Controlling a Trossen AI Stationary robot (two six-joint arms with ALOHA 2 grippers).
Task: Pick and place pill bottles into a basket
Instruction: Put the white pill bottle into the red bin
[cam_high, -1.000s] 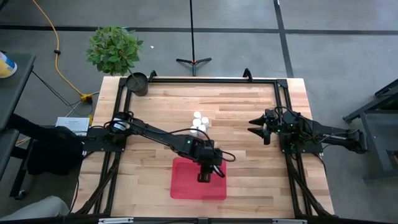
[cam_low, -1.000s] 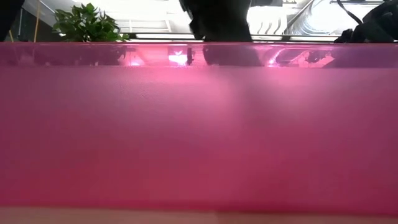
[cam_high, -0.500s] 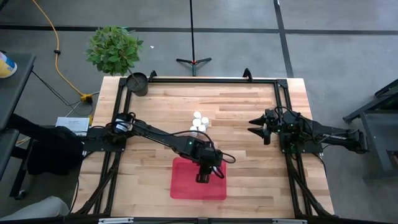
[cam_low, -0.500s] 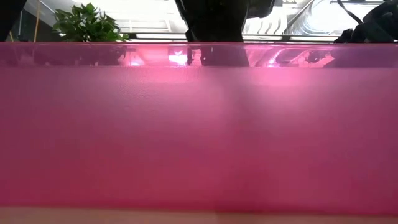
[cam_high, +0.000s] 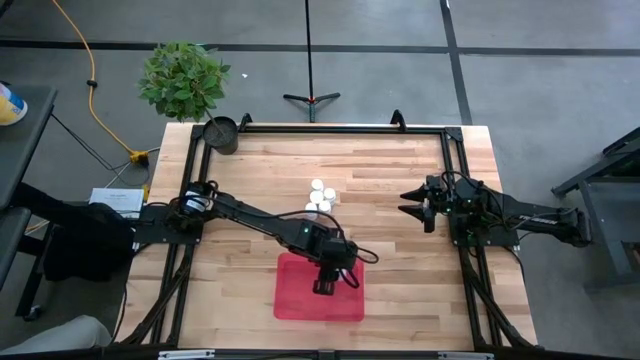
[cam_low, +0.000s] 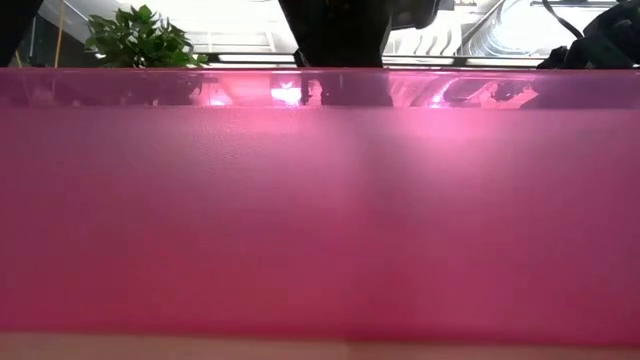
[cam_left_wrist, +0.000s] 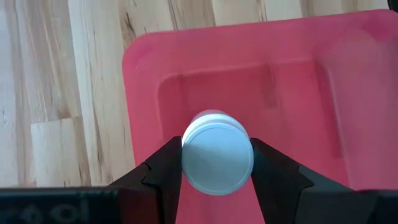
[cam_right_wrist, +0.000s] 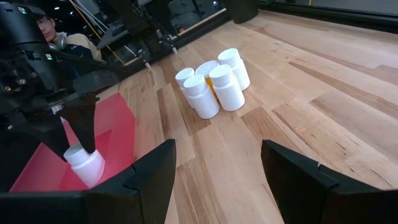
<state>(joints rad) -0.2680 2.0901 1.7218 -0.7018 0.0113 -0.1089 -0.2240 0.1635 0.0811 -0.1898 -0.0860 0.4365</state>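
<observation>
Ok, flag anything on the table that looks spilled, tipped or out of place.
Nothing stands out. The left gripper holds one pill bottle over the red basket. The remaining bottles stand upright in a tight cluster on the table. The right gripper waits open.
</observation>
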